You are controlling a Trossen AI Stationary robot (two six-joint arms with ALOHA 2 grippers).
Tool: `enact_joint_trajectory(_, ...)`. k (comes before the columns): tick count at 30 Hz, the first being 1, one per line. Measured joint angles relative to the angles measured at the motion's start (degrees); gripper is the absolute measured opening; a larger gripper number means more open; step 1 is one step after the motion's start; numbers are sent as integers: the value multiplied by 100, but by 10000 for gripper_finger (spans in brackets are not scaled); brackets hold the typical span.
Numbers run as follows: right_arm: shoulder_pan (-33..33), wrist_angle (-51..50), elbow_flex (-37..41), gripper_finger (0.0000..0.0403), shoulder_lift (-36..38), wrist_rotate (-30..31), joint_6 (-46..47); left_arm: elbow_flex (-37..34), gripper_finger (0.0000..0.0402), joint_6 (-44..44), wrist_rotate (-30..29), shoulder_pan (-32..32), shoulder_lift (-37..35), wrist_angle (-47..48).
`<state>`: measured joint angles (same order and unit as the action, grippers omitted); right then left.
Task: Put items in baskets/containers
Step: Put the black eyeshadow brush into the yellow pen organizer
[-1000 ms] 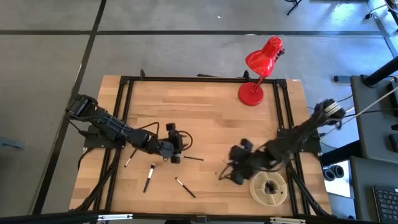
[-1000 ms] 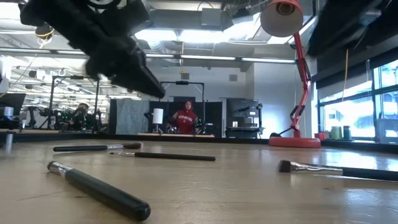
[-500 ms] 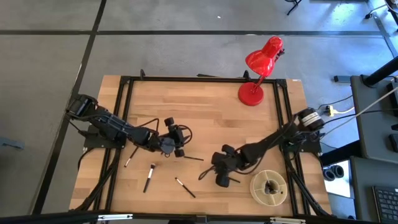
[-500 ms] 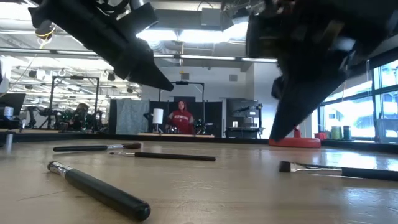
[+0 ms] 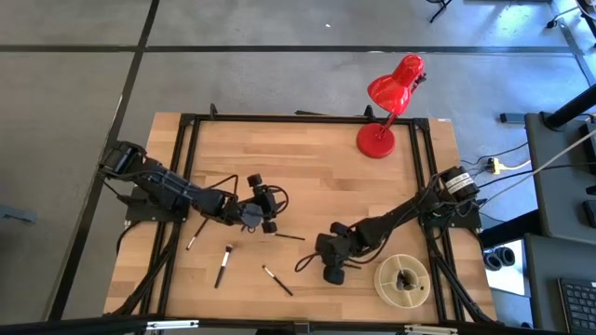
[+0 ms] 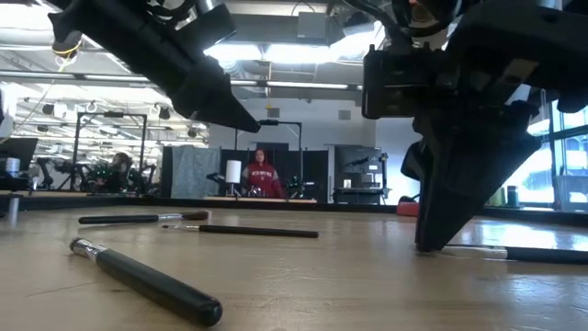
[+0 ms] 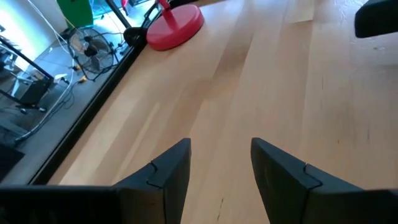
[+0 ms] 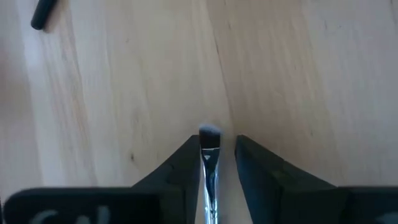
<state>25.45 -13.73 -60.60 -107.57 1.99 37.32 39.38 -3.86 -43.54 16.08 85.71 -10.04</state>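
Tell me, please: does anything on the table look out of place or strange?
Several makeup brushes lie scattered on the table at different angles, outside the dish. That fits an unfinished sorting job. The red lamp stands upright. Nothing looks spilled or damaged.

Red lamp (image 5: pixel 391 98) at 1 o'clock; cream dish (image 5: pixel 402 279) at 5; black-handled brushes (image 5: pixel 223 266) on pale striped wood table (image 5: pixel 317 177).

Wooden table (image 5: pixel 317 172) on grey floor (image 5: pixel 279 74); red desk lamp (image 5: pixel 391 98) at far edge. Beyond: ceiling strip lights (image 6: pixel 303 87), windows (image 6: pixel 570 156), seated person (image 6: pixel 262 176) in red.
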Motion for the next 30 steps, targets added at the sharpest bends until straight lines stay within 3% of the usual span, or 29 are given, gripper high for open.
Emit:
enact_joint_trajectory(8, 4, -48, -26, 9, -87, 89, 258, 0, 164, 15, -3, -11, 0, -4)
enact_joint_trajectory(16, 7, -322, -346, 3, -109, 470, 177, 0, 164, 15, -31, -13, 0, -4)
enact_joint_trajectory(20, 7, -973, -728, 2, -136, 510, 94, 0, 164, 103, -46, -13, 0, -4)
enact_joint_trajectory(30, 312, -2954, -2064, 1, -141, 1543, -23, 0, 164, 116, -38, -13, 0, -4)
